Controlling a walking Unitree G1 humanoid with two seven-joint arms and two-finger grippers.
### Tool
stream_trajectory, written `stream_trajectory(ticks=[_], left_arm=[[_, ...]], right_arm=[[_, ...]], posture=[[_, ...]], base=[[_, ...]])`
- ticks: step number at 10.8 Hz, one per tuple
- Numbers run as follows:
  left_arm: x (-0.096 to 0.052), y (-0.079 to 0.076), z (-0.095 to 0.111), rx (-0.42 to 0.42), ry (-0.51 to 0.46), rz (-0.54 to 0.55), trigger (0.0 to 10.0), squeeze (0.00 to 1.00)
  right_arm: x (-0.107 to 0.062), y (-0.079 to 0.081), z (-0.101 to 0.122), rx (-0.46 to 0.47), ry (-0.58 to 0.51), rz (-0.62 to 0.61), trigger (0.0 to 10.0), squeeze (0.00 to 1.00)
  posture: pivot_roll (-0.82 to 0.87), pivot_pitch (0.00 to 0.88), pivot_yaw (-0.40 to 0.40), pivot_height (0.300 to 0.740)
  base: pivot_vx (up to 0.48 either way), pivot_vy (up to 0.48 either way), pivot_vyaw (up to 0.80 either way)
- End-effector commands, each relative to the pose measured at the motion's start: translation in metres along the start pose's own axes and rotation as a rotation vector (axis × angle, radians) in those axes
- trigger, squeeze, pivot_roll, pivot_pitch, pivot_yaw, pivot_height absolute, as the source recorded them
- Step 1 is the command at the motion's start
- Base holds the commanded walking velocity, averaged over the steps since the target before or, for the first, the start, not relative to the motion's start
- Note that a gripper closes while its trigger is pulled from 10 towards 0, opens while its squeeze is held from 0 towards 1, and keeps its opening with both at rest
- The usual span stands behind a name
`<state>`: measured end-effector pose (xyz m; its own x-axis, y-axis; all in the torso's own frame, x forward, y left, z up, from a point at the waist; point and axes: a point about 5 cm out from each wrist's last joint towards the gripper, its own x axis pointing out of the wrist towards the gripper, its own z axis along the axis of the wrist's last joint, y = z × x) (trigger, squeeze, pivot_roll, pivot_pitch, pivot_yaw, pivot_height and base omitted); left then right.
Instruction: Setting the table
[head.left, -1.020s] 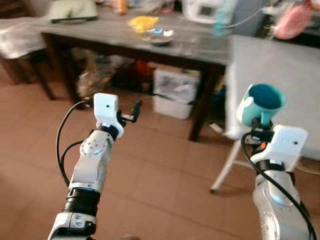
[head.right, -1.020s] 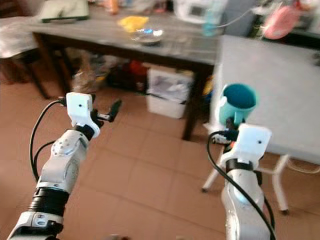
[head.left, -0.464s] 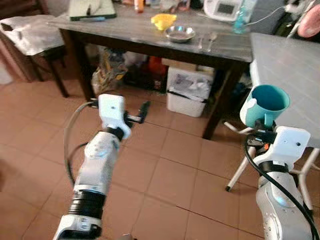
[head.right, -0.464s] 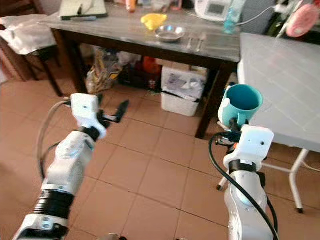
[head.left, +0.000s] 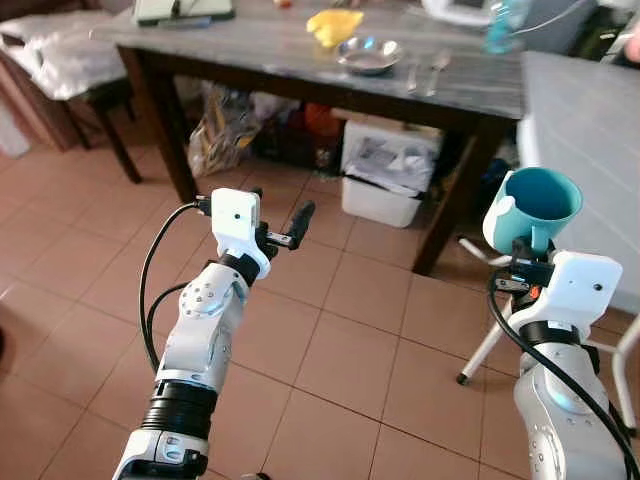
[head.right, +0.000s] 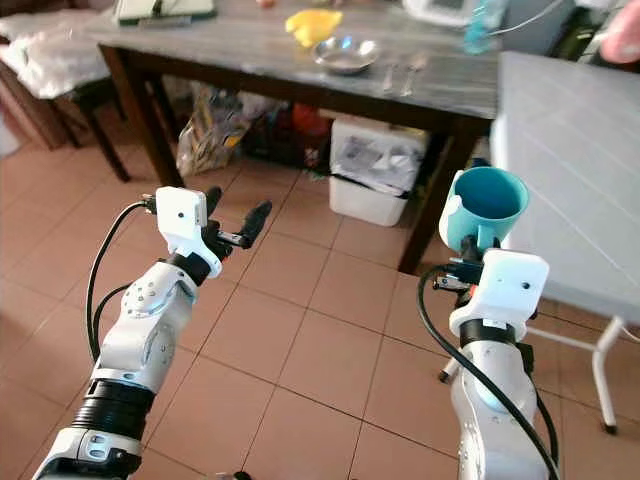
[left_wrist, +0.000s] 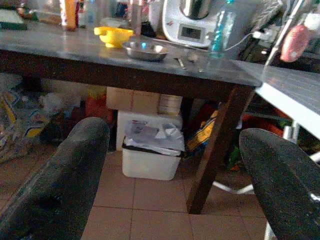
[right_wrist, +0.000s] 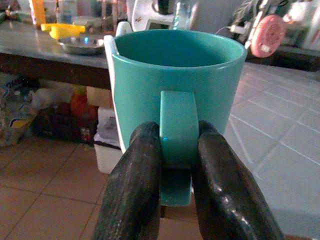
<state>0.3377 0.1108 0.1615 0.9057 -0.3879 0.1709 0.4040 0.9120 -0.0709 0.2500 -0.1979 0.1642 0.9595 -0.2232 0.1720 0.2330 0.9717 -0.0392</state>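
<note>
Lower right of the head views: right gripper raised, jaws clamped on the handle of a teal mug. Seen close in the right wrist view, both fingers pressed flat against the sides of the handle, mug upright with its mouth up, probably so it can be set down on its base without a turn of the wrist.

Centre left: left gripper held out at chest height, jaws spread wide and empty, pointing toward the dark counter along the top of the frame. Likely kept free and clear of the body for balance or for a later pick.

On that counter, upper middle: a steel bowl, a yellow dish just beside it, and a spoon to the right. Beneath it, a white bin and bags on the tiled floor.

At the right edge, a pale tiled counter, close behind the mug and seemingly the nearest landing spot; mug not yet over it.
</note>
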Motion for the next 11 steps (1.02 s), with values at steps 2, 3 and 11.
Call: stream_trajectory(ticks=[2, 3, 11], left_arm=[[-0.0011, -0.0031, 0.0034, 0.003, -0.016, -0.019, 10.0, 0.00], [-0.0005, -0.0033, 0.0033, 0.003, -0.015, -0.023, 10.0, 0.00], [0.0010, -0.0119, 0.0005, -0.014, -0.011, -0.051, 10.0, 0.00]], right_arm=[[-0.0029, -0.0042, 0.0033, -0.015, -0.023, -0.005, 10.0, 0.00], [-0.0030, -0.0054, 0.0035, -0.017, -0.024, -0.004, 10.0, 0.00], [-0.0038, -0.0030, 0.0048, -0.030, -0.032, 0.013, 10.0, 0.00]], posture=[[0.12, 0.110, -0.037, 0.740], [0.11, 0.111, -0.037, 0.740], [0.10, 0.109, -0.031, 0.740]], base=[[0.324, 0.000, 0.00], [0.334, 0.000, 0.00], [0.341, 0.000, 0.00]])
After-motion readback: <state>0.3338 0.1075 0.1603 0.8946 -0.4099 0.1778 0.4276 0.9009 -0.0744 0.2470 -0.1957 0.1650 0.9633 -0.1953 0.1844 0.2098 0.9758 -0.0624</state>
